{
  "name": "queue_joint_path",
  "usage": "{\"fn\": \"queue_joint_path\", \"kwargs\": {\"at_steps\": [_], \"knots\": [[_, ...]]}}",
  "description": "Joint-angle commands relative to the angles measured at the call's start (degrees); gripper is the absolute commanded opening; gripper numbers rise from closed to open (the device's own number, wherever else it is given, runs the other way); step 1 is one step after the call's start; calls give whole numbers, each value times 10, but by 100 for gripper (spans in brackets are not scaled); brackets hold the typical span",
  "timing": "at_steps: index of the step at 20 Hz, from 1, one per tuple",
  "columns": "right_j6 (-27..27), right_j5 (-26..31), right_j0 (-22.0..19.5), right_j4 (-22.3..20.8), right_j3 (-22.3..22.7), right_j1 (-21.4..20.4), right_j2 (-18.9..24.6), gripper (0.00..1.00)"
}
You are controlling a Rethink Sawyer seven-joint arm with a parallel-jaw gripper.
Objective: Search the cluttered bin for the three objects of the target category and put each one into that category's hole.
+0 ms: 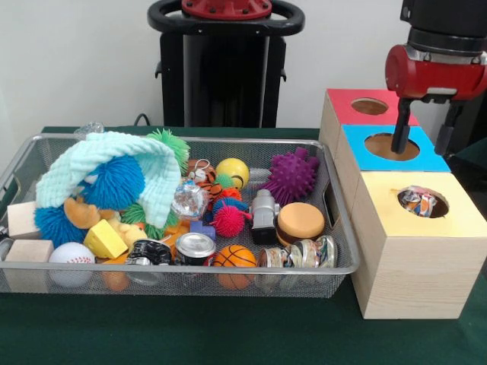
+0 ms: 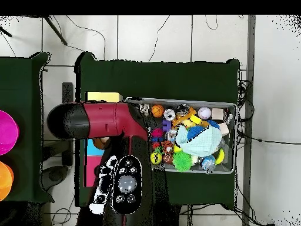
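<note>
The wire-mesh bin (image 1: 190, 268) sits left of three wooden boxes and is full of toys. It also shows in the overhead view (image 2: 234, 141). One crinkly clear-wrapped thing with coloured bits lies inside the round hole (image 1: 437, 205) of the yellow-topped box (image 1: 415, 228). Other crinkly clear things show in the bin. My gripper (image 1: 424, 137) hangs open and empty just above the blue-topped box's hole (image 1: 384, 146). Its fingers (image 1: 401, 129) point down. In the overhead view my arm (image 2: 106, 120) hides the gripper.
A mint-green cloth (image 1: 114, 163) drapes over blue spiky balls at the bin's left. A purple spiky ball (image 1: 291, 176), burger toy (image 1: 300, 222), can (image 1: 195, 247), basketball (image 1: 233, 257) and baseball (image 1: 71, 255) lie about. The red-topped box (image 1: 358, 106) stands behind the blue one.
</note>
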Motion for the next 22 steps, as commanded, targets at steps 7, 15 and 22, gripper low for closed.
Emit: {"fn": "queue_joint_path", "kwargs": {"at_steps": [7,15,22], "knots": [[15,79,-30,-37,50,6,10,100],[-100,158,-96,-52,45,-47,34,100],[-108,176,-126,-85,19,-51,51,100]]}}
